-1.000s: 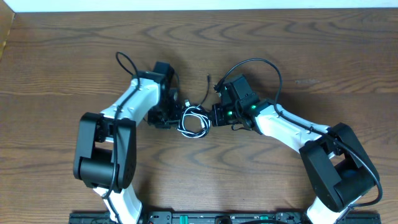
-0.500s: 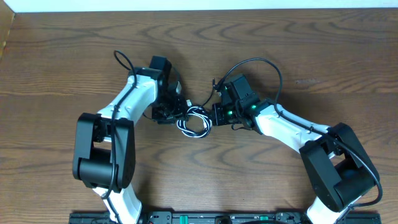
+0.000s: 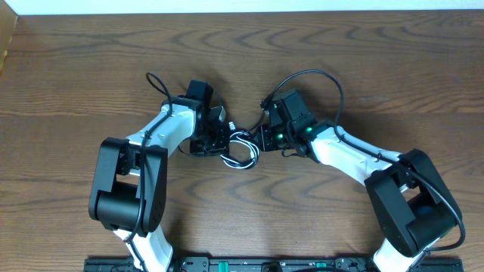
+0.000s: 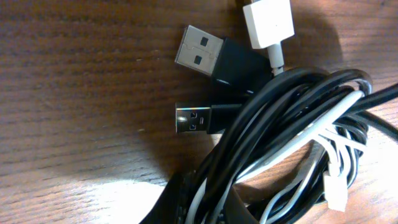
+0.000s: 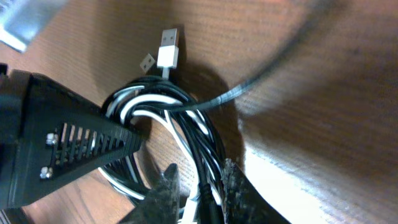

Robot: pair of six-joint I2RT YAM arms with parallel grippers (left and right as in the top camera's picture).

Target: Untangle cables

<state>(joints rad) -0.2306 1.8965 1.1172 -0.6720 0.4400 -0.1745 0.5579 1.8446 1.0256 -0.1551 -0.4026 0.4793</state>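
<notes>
Handling these cables (image 3: pixel 240 148) should feel light, limp and slippery; they lie coiled on the counter (image 3: pixel 340 45) between both jaws. Your left jaws pinch coil strands; the right jaws are opening. Take the stiff plugs (image 4: pixel 202 53) just ahead of the left jaws.

Left pincer (image 3: pixel 221 138), right pincer (image 3: pixel 259 140) flank cables (image 3: pixel 240 149); far, near sides free.

Left arm (image 3: pixel 160 130), right arm (image 3: pixel 344 155) angled inward, jaws nearly meeting, left jaws clamped.
</notes>
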